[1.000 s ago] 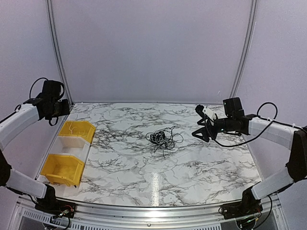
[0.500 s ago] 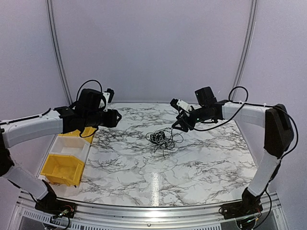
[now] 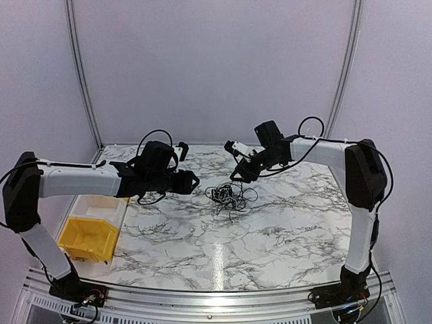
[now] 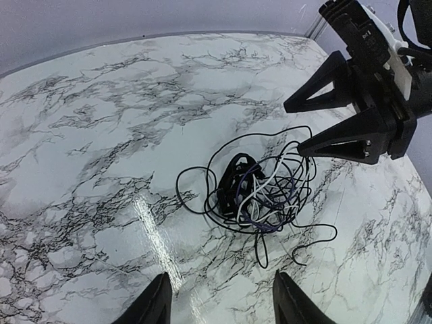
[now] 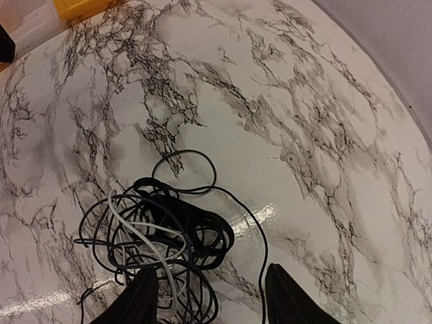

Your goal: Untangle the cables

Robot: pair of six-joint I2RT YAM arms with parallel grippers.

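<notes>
The cables [image 3: 229, 196] are a small tangled bunch of thin black, white and purple wires lying on the marble table near its middle. They show in the left wrist view [image 4: 260, 192] and the right wrist view [image 5: 158, 239]. My left gripper [image 3: 193, 181] is open and empty, hovering just left of the bunch; its fingertips [image 4: 156, 307] frame bare table short of the wires. My right gripper [image 3: 237, 174] is open and empty, just above the bunch's far right side. In the right wrist view its fingertips [image 5: 138, 300] straddle the wires' edge.
Two yellow bins stand at the table's left edge with a white bin between them, one in front [image 3: 88, 237] and one mostly hidden behind my left arm. White walls close the table at the back and sides.
Both arms have swung in from the table's sides toward the middle. The left gripper now sits beside the bunch and the right gripper over it. The cables have not moved.
</notes>
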